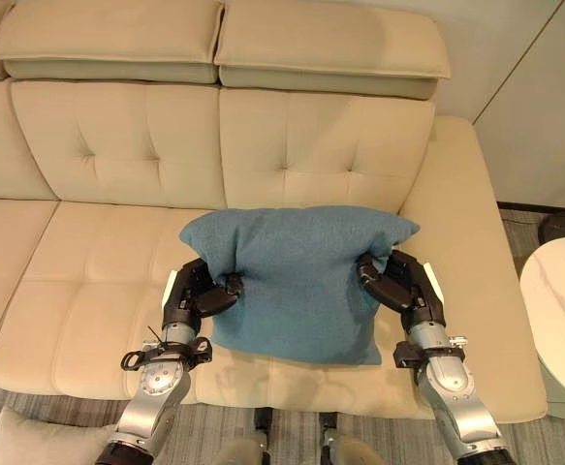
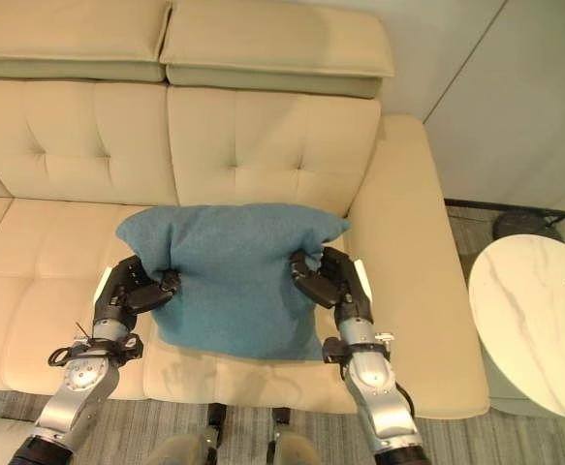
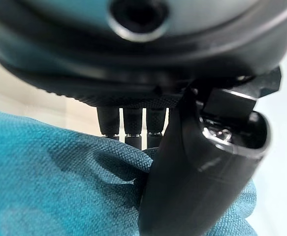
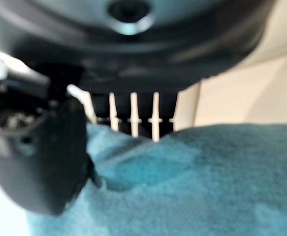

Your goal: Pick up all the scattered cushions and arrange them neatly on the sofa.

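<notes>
So right now we've got the teal cushion (image 1: 297, 281) pinched from both sides. Our left robot hand (image 1: 197, 292) is clamped on its left edge and our right robot hand (image 1: 395, 281) on its right edge, thumb on one face and fingers tucked behind the fabric, which the wrist views show pretty clearly. The cushion sits over the beige sofa (image 1: 88, 271), at the seat nearest the right armrest, its top edge close to the backrest. Can't tell whether its bottom is resting on the seat or hanging just above it.

Handling-wise it looks light and very soft. The fabric bunches and dents right where we pinch, and the top corners flare out past the hands, so it's going to sag and flop rather than keep its shape. The woven cover looks grippy, so slipping probably isn't a big worry, and there's nothing fragile about it. Holding it at mid-height on both side edges seems like the right call for keeping it square.

There's also a pale cushion (image 1: 15, 438) down on the floor by the sofa's front, and a round marble side table (image 2: 534, 320) off to the right.
</notes>
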